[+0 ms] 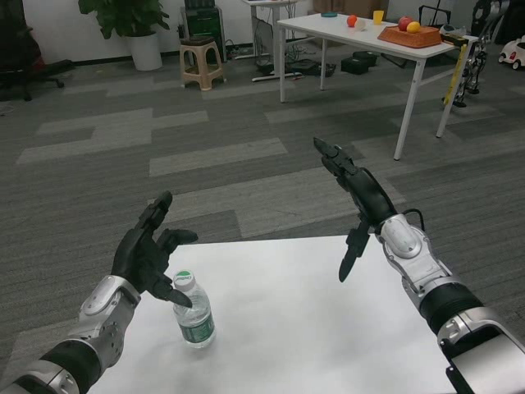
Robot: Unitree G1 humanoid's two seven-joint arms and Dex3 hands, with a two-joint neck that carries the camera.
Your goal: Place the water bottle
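A clear water bottle [194,316] with a white cap and green label stands upright on the white table [303,328], near its left side. My left hand [152,250] hovers just above and left of the bottle, fingers spread, with one fingertip close to the cap; it holds nothing. My right hand [354,193] is raised over the table's far right edge, fingers stretched out and apart, empty, well away from the bottle.
Beyond the table lies grey carpet floor. A second white table [361,37] with a tray of fruit stands at the back right. A small stool [202,61] and a potted plant [131,25] stand at the back left.
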